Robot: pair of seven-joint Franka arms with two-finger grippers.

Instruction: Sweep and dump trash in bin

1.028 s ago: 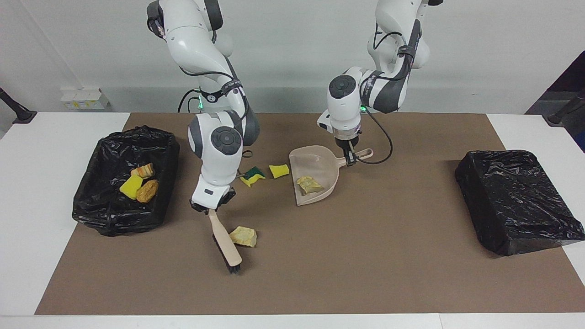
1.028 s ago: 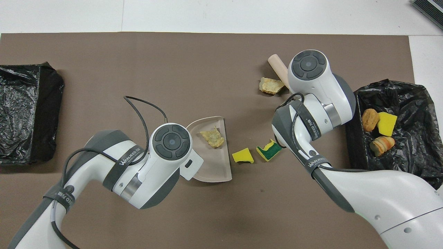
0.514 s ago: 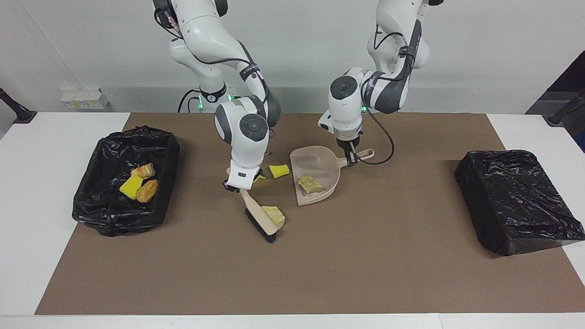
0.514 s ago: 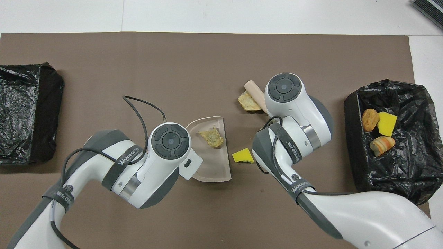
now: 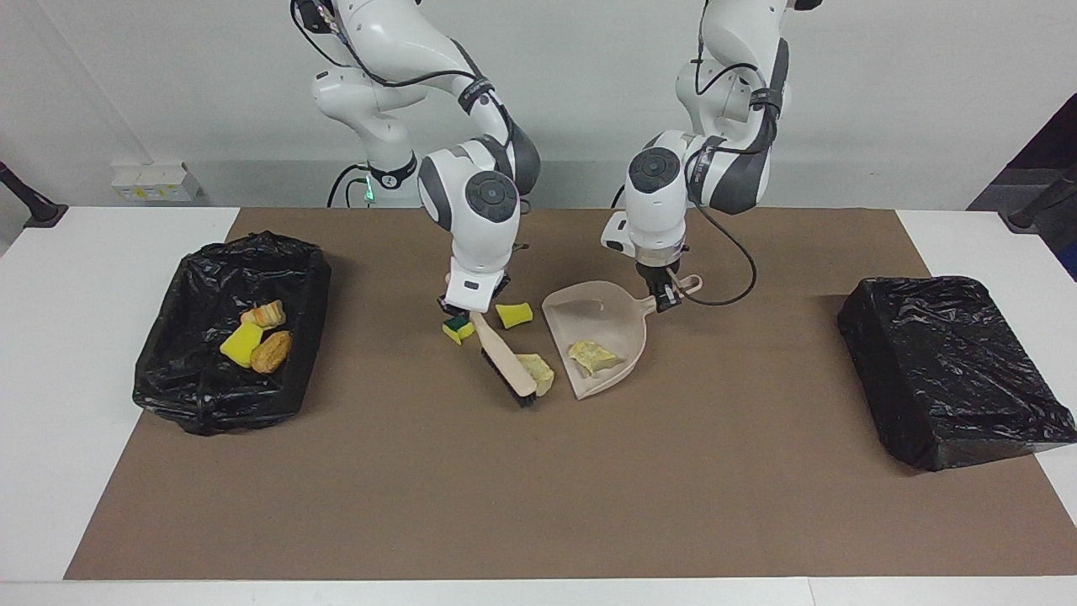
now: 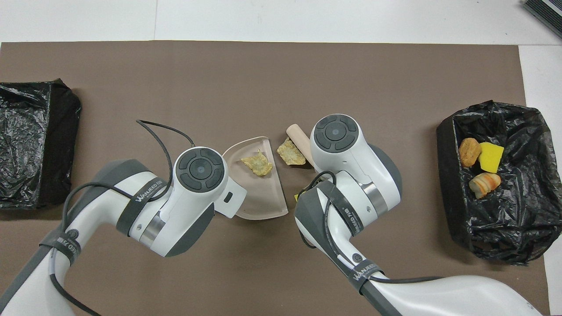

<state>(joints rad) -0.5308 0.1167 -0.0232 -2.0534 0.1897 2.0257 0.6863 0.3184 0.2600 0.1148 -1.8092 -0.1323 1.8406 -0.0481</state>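
Right gripper (image 5: 467, 310) jaws pinch brush (image 5: 505, 366) against pale lump (image 5: 538, 371) just beside dustpan (image 5: 599, 324) lip, left gripper (image 5: 667, 296) jaws pinching its handle.

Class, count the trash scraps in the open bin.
3, close together in the open bin: striped scrap, yellow sponge chunk, orange-brown piece. Bag folds may hide more.
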